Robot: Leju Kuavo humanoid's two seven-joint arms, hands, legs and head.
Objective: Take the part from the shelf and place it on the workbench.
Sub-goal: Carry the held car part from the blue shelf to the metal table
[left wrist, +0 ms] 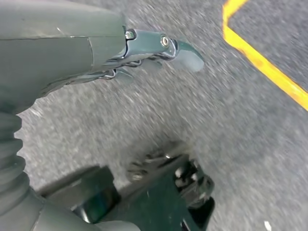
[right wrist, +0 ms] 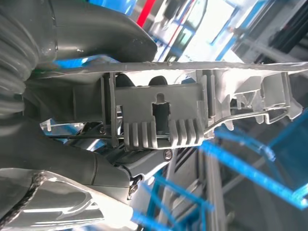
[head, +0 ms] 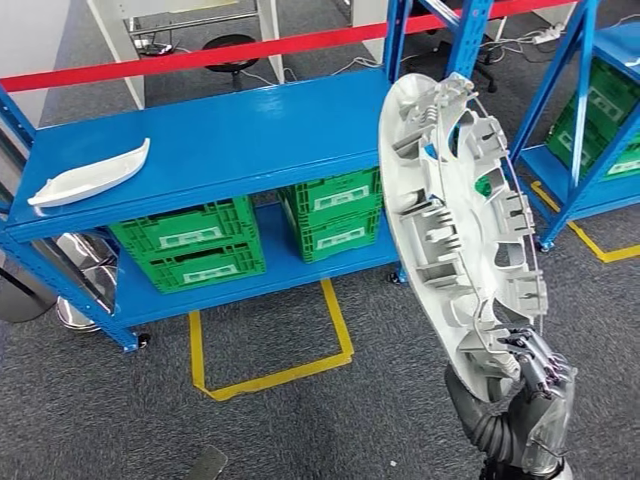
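Observation:
A large round grey plastic part point(head: 460, 220), ribbed and clipped on its inner face, stands on edge in the air at the right, clear of the blue shelf point(head: 219, 140). My right hand point(head: 532, 395) grips its lower rim from below. Up close, the part's clip and rim point(right wrist: 160, 113) sit between the thumb and the fingers. A second, long white part point(head: 90, 175) lies on the shelf's top board at the left. My left hand point(left wrist: 109, 53) hangs over the grey carpet with its fingers straight and nothing in it.
Green crates point(head: 192, 245) point(head: 336, 210) sit on the shelf's lower board. A red barrier tape point(head: 226, 50) runs behind the shelf. Yellow floor lines point(head: 264, 375) mark a bay in front. Another blue rack point(head: 589, 120) with green crates stands at the far right.

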